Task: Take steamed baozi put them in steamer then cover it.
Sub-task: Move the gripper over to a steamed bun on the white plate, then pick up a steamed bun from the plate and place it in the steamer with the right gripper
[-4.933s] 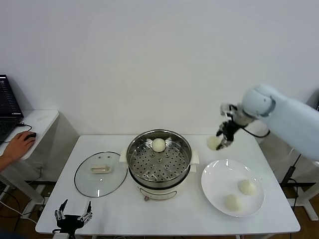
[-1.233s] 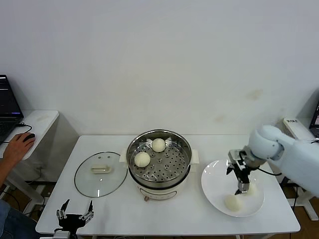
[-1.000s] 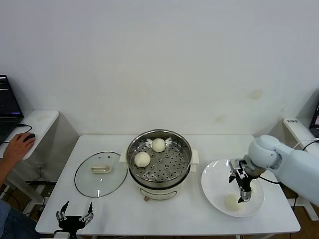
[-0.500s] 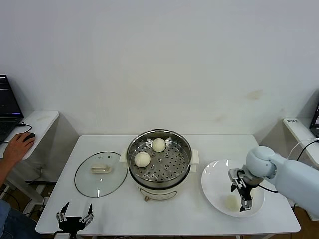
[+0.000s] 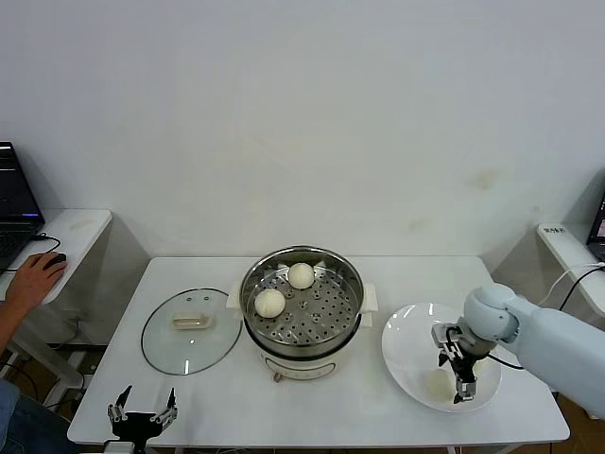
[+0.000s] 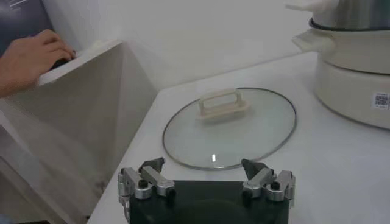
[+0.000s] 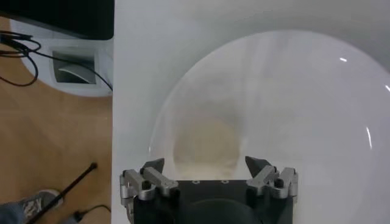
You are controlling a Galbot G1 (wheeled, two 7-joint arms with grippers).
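Two steamed baozi [image 5: 301, 275] [image 5: 269, 303] lie on the perforated tray of the steel steamer [image 5: 301, 352]. On the white plate [image 5: 406, 331], my right gripper [image 5: 453, 376] is down low and open, straddling a cream baozi [image 5: 435, 382]. In the right wrist view this baozi [image 7: 204, 143] sits between the wide jaws of the right gripper [image 7: 204, 162], with a gap on each side. The glass cover [image 5: 191, 329] lies flat on the table left of the steamer. My left gripper [image 5: 140, 413] waits open at the table's front left, facing the cover [image 6: 230, 128].
A person's hand [image 5: 36, 274] rests on a mouse on the side table at far left, beside a laptop [image 5: 11, 203]. The plate [image 7: 304, 91] reaches close to the table's edge, with floor and cables beyond. The steamer's base [image 6: 353, 67] stands past the cover.
A second baozi has landed in the steamer. My right gripper has dropped onto the plate and settled around the front baozi. The left arm is still.
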